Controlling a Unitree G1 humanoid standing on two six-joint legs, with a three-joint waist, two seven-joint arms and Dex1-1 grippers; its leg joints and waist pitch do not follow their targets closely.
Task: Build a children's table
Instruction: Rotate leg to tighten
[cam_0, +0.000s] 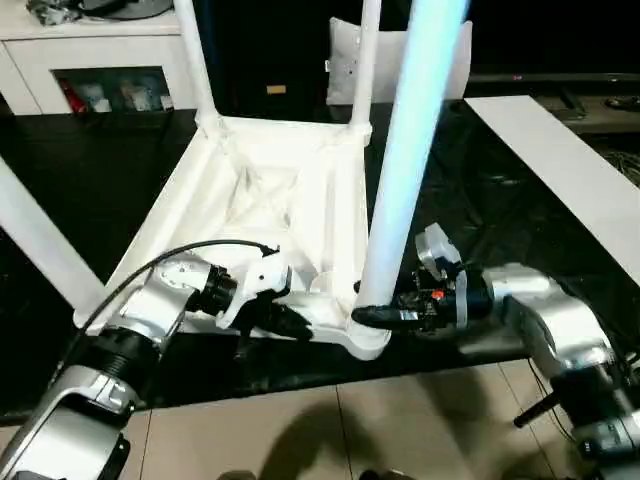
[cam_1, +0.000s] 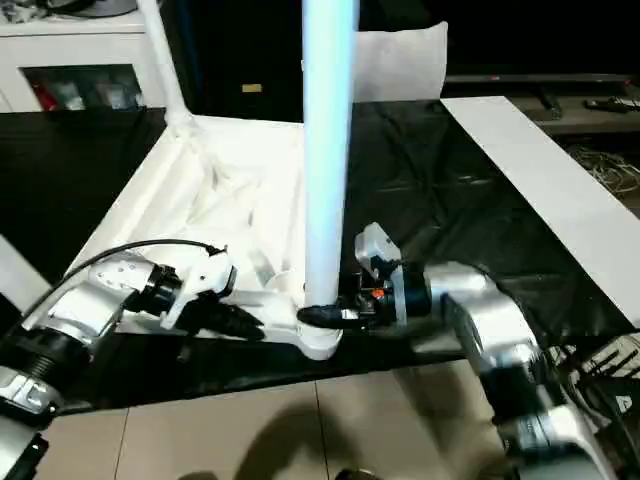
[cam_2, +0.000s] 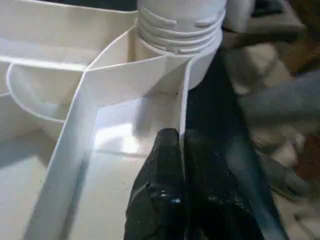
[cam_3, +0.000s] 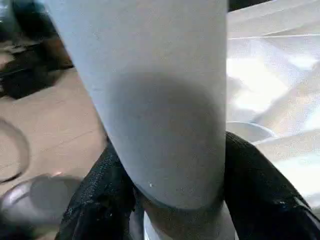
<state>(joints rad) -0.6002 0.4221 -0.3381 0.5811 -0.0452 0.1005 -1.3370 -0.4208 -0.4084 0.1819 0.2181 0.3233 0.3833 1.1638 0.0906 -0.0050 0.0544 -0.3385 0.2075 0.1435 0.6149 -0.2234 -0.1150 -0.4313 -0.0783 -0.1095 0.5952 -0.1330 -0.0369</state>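
The children's table top (cam_0: 270, 190) lies upside down on a black surface, its ribbed underside facing up. Two legs stand in the far corners (cam_0: 198, 60) (cam_0: 364, 60), and another leg (cam_0: 40, 240) slants at the left. At the near right corner a long white leg (cam_0: 405, 160) stands upright in its socket (cam_0: 368, 340). My right gripper (cam_0: 368, 316) clasps this leg's base, with a black finger (cam_3: 260, 190) pressed against each side. My left gripper (cam_0: 295, 322) is shut on the top's thin near rim wall (cam_2: 182, 100), just left of that socket.
A white cabinet with glass doors (cam_0: 100, 70) stands at the back left. A flat white board (cam_0: 570, 170) lies along the right side of the black surface. Tiled floor (cam_0: 330, 430) shows below the surface's front edge.
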